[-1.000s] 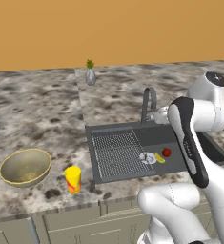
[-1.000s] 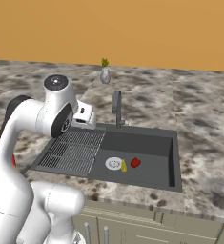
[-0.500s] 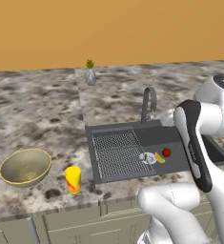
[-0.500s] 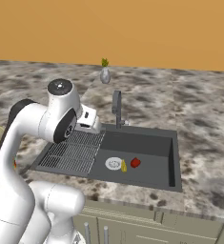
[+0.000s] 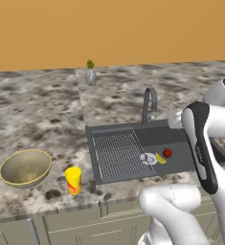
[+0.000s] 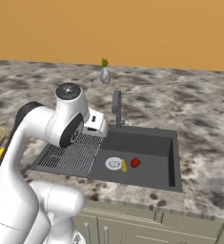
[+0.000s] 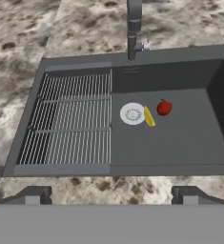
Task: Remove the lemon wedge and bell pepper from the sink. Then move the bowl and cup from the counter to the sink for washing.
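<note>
1. Over the last second the arm (image 6: 51,128) has swung further toward the basin, its upper link shifting right in the left base view; nothing loose has moved
2. The sink (image 7: 180,157) is a dark recessed basin with a ribbed drainboard (image 7: 75,119) on one side and a faucet (image 7: 134,28) at its back edge
3. The bowl (image 5: 25,167) sits on the counter (image 5: 37,110) well apart from the sink; probably rigid and light, best taken by its rim
4. The cup (image 5: 73,180) stands upright just beside the bowl; its smooth round wall may slip, so pinch across the rim or body
5. The gripper (image 7: 111,196) hangs above the sink's near edge, jaws spread wide and empty
6. The bell pepper (image 7: 164,107) lies on the basin floor near the drain (image 7: 132,114); round and likely to roll, so close squarely across its middle
7. The lemon wedge (image 7: 149,116) lies touching the drain's edge; tiny, thin, probably slick, so grip across its narrow width
</note>
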Tool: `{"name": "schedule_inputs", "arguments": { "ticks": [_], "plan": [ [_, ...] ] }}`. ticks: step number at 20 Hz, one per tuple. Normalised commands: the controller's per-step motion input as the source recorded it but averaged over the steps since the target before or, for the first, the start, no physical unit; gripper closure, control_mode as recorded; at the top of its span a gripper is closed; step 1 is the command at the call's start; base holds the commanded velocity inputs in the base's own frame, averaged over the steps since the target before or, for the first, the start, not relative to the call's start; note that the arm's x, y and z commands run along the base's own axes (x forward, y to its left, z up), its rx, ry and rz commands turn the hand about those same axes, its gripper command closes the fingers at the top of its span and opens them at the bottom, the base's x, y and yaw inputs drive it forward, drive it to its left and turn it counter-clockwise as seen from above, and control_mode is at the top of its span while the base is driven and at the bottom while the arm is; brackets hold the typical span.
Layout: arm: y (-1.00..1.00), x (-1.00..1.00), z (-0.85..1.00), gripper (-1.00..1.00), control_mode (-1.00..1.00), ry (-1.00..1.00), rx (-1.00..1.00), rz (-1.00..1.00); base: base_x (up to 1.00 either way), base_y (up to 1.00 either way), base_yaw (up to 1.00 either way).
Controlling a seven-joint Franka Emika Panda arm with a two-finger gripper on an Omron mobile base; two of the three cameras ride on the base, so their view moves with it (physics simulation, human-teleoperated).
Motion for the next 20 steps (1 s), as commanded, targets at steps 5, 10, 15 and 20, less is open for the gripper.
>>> {"name": "schedule_inputs", "arguments": {
  "ticks": [5,10,15,20],
  "plan": [
    [-0.24,-0.01,-0.05,-1.00,-1.00,0.00,0.00,0.00,0.00,0.00,0.00],
    [-0.23,-0.01,-0.08,-1.00,-1.00,0.00,0.00,0.00,0.00,0.00,0.00],
    [-0.17,0.00,-0.13,-1.00,-1.00,0.01,0.00,0.00,0.00,0.00,0.00],
    [-0.13,0.00,-0.14,-1.00,-1.00,0.00,0.00,0.00,0.00,0.00,0.00]
  ]
}}
